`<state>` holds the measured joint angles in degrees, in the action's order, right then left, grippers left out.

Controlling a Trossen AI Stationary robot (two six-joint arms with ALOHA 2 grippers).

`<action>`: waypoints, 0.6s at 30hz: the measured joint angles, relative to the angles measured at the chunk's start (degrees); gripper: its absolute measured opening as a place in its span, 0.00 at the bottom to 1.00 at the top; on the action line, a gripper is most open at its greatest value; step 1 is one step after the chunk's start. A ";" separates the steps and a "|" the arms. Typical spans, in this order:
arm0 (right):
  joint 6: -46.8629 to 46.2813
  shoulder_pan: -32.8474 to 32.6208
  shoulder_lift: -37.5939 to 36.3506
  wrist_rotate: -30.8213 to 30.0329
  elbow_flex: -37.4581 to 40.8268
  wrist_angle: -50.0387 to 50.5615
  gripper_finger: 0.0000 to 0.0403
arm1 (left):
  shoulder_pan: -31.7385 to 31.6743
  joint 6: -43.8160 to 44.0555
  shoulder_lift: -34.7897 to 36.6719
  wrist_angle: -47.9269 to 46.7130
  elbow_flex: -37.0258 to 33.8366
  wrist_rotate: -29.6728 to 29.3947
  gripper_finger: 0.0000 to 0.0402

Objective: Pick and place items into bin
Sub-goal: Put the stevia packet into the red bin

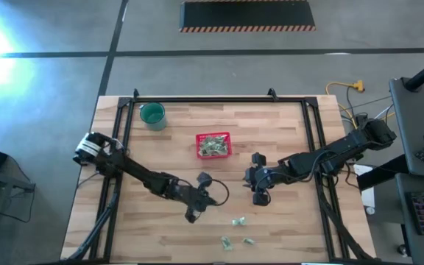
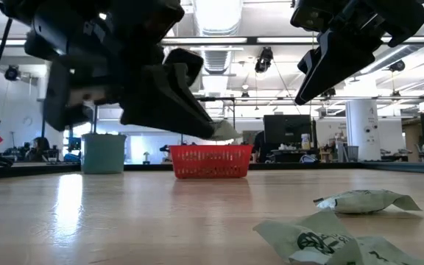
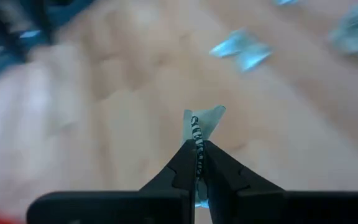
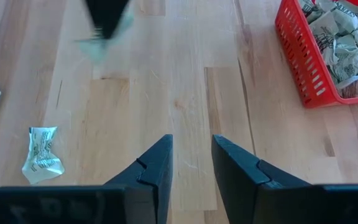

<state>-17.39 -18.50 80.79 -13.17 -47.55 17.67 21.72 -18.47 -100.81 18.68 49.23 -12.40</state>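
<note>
My left gripper (image 3: 199, 149) hovers over the middle of the table (image 1: 201, 200), shut on one pale green-and-white packet (image 3: 202, 124), also seen in the low view (image 2: 225, 131). The red basket (image 1: 213, 145) sits beyond it toward the far edge, holding several packets (image 4: 337, 37). Three more packets lie flat near the table's near edge (image 1: 237, 221) (image 1: 227, 241) (image 1: 249, 241); two of them show close up in the low view (image 2: 363, 200) (image 2: 322, 239). My right gripper (image 4: 191, 158) is open and empty, raised above bare wood right of centre (image 1: 250, 179). My left gripper pinches the packet between its two fingertips (image 3: 185, 163). The wrapper's crimped end (image 3: 205, 119) sticks out past the tips. The packet is lifted clear of the table.
A round teal-green cup (image 1: 152, 115) stands near the far left corner (image 2: 103, 152). A black frame rail (image 1: 219, 101) runs along the table's far edge and down both sides. Bare wood lies between the two grippers and the basket.
</note>
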 joint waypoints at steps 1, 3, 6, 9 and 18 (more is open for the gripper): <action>0.00 0.00 0.00 -0.02 0.00 -0.06 0.25 | -0.02 -1.16 0.51 -0.67 0.00 -2.68 0.01; 0.00 0.00 0.00 -0.02 0.00 -0.07 0.25 | -0.19 -4.04 1.43 -2.20 0.00 -8.95 0.01; 0.00 0.00 0.00 -0.15 0.00 -0.22 0.24 | -1.03 -8.28 1.95 -3.53 0.00 -19.24 0.01; 0.00 0.02 0.00 -0.35 0.00 -0.28 0.23 | -2.68 -12.52 2.21 -3.76 -0.09 -28.23 0.01; 0.00 0.00 0.00 -0.48 0.00 -0.39 0.21 | -12.87 -16.42 2.25 -3.83 -0.09 -32.16 0.01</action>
<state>-17.39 -18.50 80.79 -13.65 -47.55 17.28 8.85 -34.89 -98.56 14.85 49.15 -44.56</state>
